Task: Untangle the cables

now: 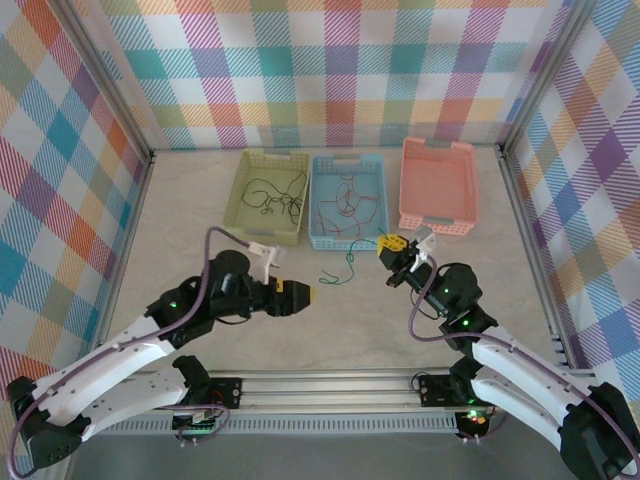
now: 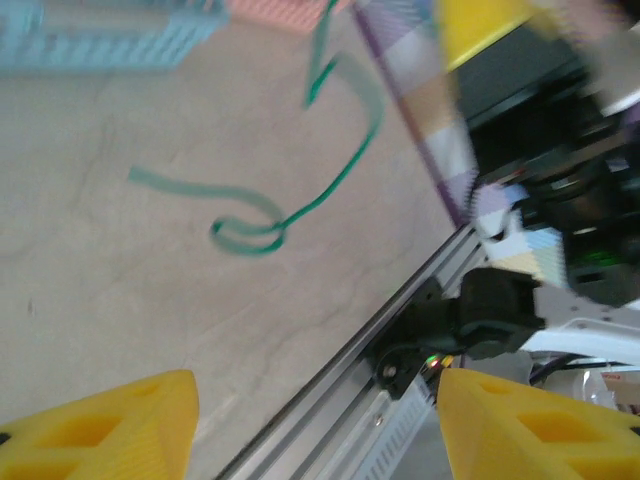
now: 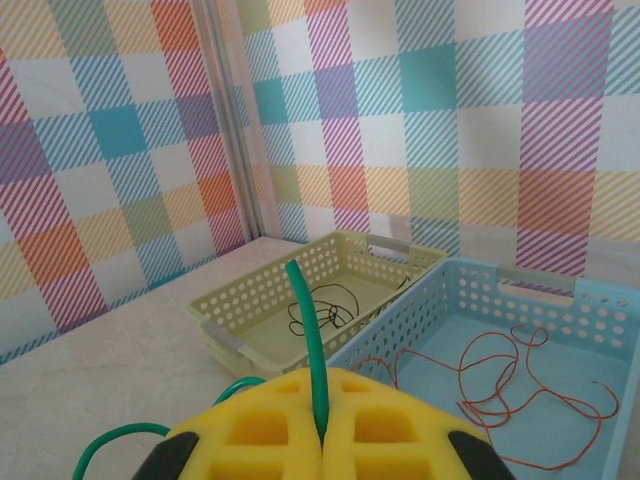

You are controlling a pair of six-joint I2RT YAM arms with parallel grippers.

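Observation:
My right gripper is shut on a green cable, which sticks up from between its yellow pads. From above, the right gripper hovers at the blue basket's near right corner, and the green cable trails down in loops onto the table. A thin black cable lies in the green basket. An orange-red cable lies in the blue basket. My left gripper is high over the table, left of the green cable. Its yellow fingertips stand wide apart with nothing between them.
A pink basket stands empty at the back right. The three baskets sit side by side along the far wall. Metal frame rails run along the near edge, and checked walls close in the sides. Bare table lies between the arms.

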